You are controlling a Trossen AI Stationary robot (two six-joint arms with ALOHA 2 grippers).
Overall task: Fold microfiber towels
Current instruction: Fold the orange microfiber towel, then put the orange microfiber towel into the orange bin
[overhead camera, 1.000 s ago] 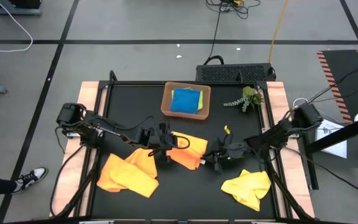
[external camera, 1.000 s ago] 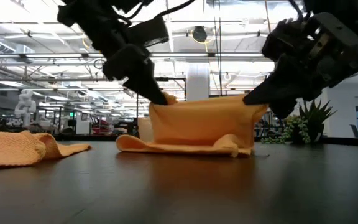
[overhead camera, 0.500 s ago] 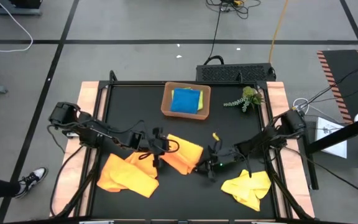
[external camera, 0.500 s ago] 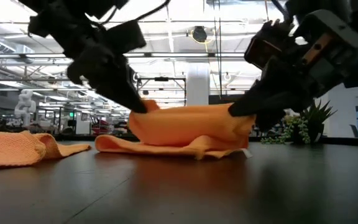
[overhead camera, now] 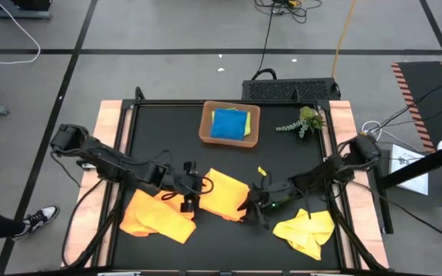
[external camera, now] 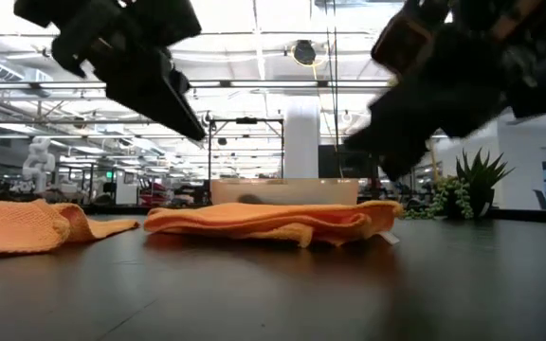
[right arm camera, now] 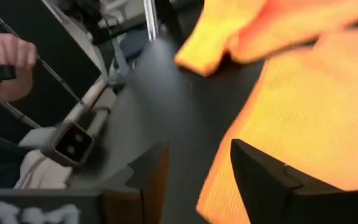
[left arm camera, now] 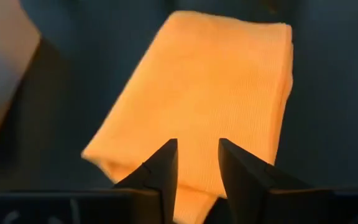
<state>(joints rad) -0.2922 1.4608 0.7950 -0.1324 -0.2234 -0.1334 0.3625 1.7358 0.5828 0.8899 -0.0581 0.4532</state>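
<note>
Towels are at different stages on the counter (overhead camera: pixel 144 115). In the brown tray (overhead camera: pixel 205 123) at the far middle lies a blue towel (overhead camera: pixel 229 124), folded, with a lime-green edge showing at its right side, so at least one looks finished and stowed. In the middle of the counter the orange towel (overhead camera: pixel 222 193) lies flat and doubled over; the low view shows it as a low, layered stack with nothing lifted off the surface. The left fingers (overhead camera: pixel 189 198) sit at its left edge and the right fingers (overhead camera: pixel 249 211) at its right edge. Each wrist view shows its pair parted with a clear gap and no cloth pinched between them, so both have released the towel. One fold on this towel appears made; whether another fold is meant cannot be told, and it has not been moved to the tray.

A second orange towel (overhead camera: pixel 158 216) lies crumpled at the near left, and a yellow towel (overhead camera: pixel 305 230) lies bunched at the near right; both look unfolded and untouched. A small plant (overhead camera: pixel 305 120) stands at the far right. The task seems roughly midway: two towels remain to fold, and the middle one remains to be finished or stowed.
</note>
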